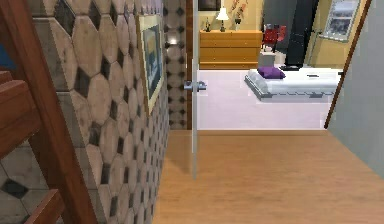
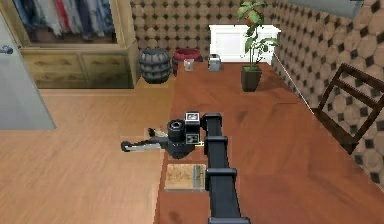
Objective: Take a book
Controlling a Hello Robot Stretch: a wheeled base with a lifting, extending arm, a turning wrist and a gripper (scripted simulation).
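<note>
A thin, flat tan book lies on the reddish-brown table, near its left edge and just left of the dark arm bar. In the arm side view my gripper reaches left past the table's edge, farther out than the book. Its dark body sits beside the two white marked squares. Only bare wooden floor lies behind the fingers, and the gripper holds nothing.
A potted plant and a small grey jar stand at the table's far end, with a dark chair at its right. Beyond are a barrel, a red stool and a wardrobe. Ahead, a white door opens onto a bed.
</note>
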